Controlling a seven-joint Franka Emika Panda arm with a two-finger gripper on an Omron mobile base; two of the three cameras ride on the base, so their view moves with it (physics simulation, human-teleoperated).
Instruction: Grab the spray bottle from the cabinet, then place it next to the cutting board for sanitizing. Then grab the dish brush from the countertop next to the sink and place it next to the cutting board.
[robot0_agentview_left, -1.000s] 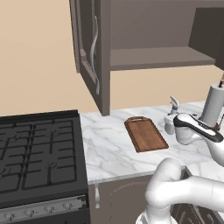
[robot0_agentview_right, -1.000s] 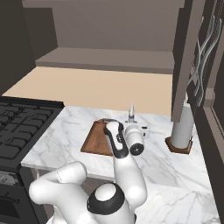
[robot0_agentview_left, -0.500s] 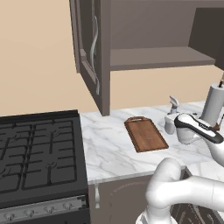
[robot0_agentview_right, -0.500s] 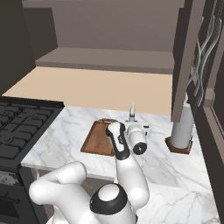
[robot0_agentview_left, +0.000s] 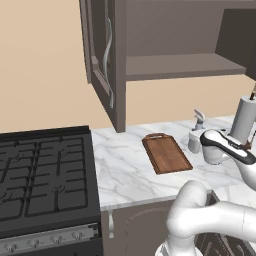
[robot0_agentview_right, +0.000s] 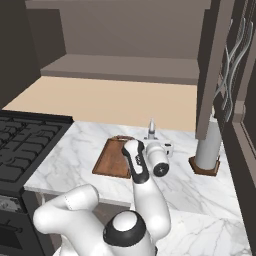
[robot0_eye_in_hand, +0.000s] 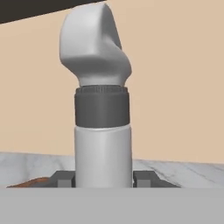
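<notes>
Standing upright, nozzle topmost, the spray bottle (robot0_eye_in_hand: 102, 131) sits clamped in the claw (robot0_eye_in_hand: 103, 178).

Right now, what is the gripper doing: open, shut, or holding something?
Gripper: shut on the spray bottle, which stands on the countertop beside the cutting board.

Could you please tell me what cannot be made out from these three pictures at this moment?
- Spray bottle: hand view's bottom edge cuts off its base; whether it rests on the countertop is unclear.
- Gripper: the bottle hides the fingertips' inner faces.
- Spray bottle's body in the right base view: hidden behind the arm; just the nozzle shows.
- Cutting board: arm covers its right edge there.
</notes>
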